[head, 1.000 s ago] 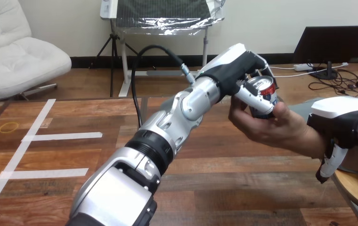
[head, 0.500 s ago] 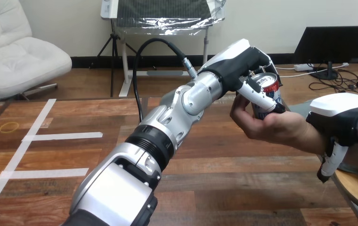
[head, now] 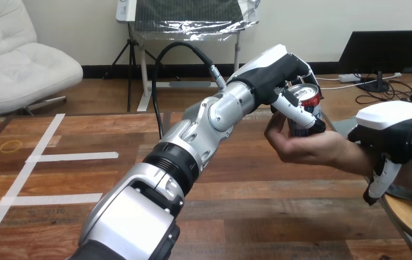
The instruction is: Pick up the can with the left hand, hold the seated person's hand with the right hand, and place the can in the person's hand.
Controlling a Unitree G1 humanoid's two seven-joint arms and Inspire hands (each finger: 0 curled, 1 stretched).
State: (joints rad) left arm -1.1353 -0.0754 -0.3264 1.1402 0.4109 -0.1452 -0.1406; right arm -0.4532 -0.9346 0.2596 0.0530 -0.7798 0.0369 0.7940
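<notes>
Now one can (head: 306, 96) is up in the air, and the left hand (head: 279, 73) has its fingers wrapped round it. One person's hand (head: 307, 147) is cupped under the can, touching it. The right hand (head: 393, 130) lies over the person's wrist (head: 355, 157); I cannot tell if it grips.

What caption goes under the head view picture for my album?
Left robot hand holds a soda can in the person's hand; right robot hand rests over their wrist.
</notes>
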